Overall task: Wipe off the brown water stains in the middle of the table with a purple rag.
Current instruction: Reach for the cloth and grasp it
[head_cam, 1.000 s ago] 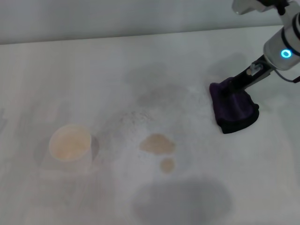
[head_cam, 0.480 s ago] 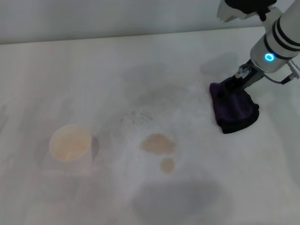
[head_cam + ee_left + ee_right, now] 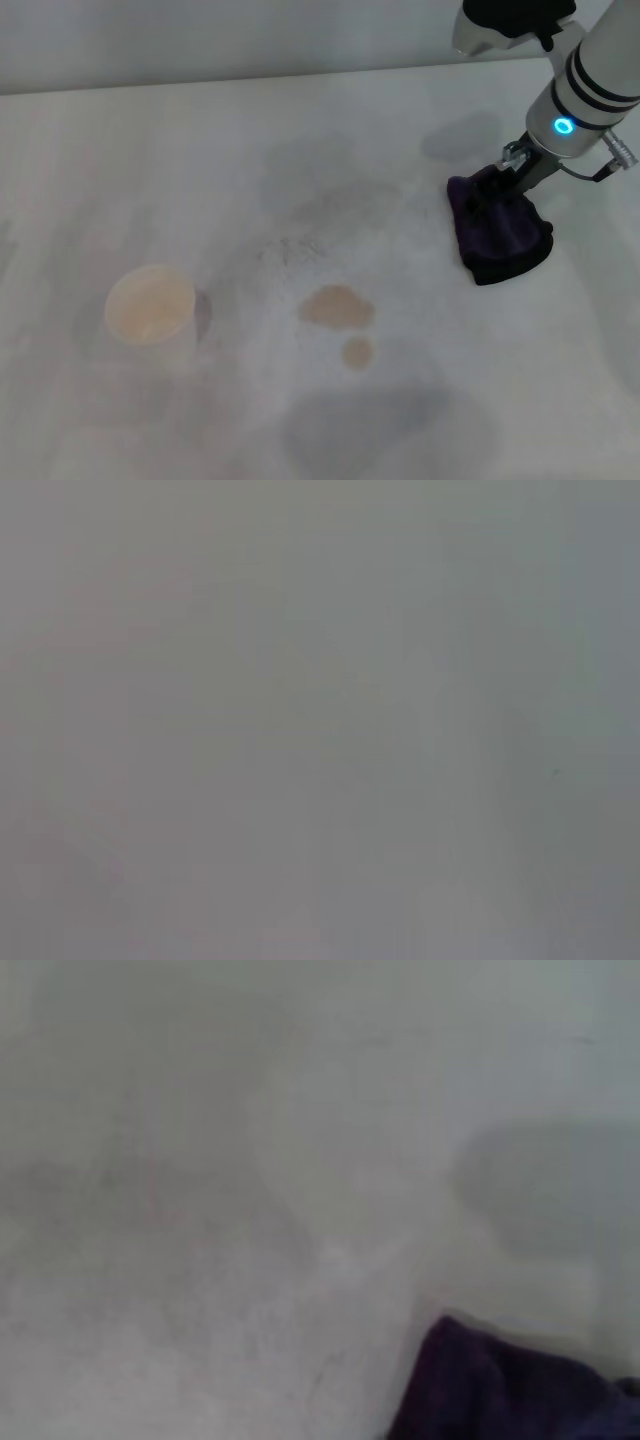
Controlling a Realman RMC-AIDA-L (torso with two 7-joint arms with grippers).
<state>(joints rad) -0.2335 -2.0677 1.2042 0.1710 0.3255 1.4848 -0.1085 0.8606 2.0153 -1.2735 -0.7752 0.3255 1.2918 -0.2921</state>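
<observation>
The purple rag [image 3: 497, 232] lies bunched on the white table [image 3: 200, 150] at the right; its dark edge also shows in the right wrist view [image 3: 500, 1385]. My right gripper [image 3: 503, 183] comes down from the upper right and sits against the rag's top, far side. The brown water stains lie in the middle, left of and nearer than the rag: a larger oval blotch [image 3: 337, 306] and a small round dot [image 3: 357, 351] just below it. The rag is well apart from both. My left gripper is out of view; the left wrist view shows only blank grey.
A white paper cup [image 3: 150, 303] with pale tan liquid stands at the left, apart from the stains. Faint grey shadows lie on the table near the front middle and behind the stains. The table's far edge runs along the top.
My right arm's wrist has come down and to the left over the rag. The rag has stayed in place. The stains and the cup have not moved.
</observation>
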